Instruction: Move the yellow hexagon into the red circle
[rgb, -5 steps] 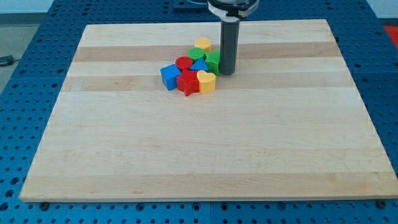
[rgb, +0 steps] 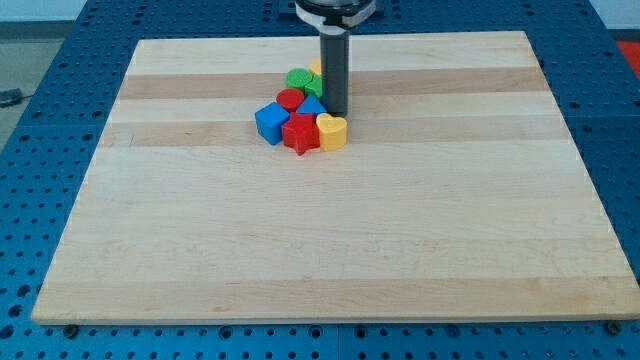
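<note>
The yellow hexagon shows only as a sliver at the rod's left edge, at the top of a tight cluster of blocks. The red circle lies just below and to the left of it, with a green block between them. My tip rests at the cluster's right side, against the blue triangle and just above the yellow heart. The rod hides most of the hexagon.
A blue cube and a red star-like block form the cluster's lower left. The wooden board lies on a blue perforated table.
My tip has moved left into the cluster. The green blocks have shifted left, and the rod now covers most of the yellow hexagon.
</note>
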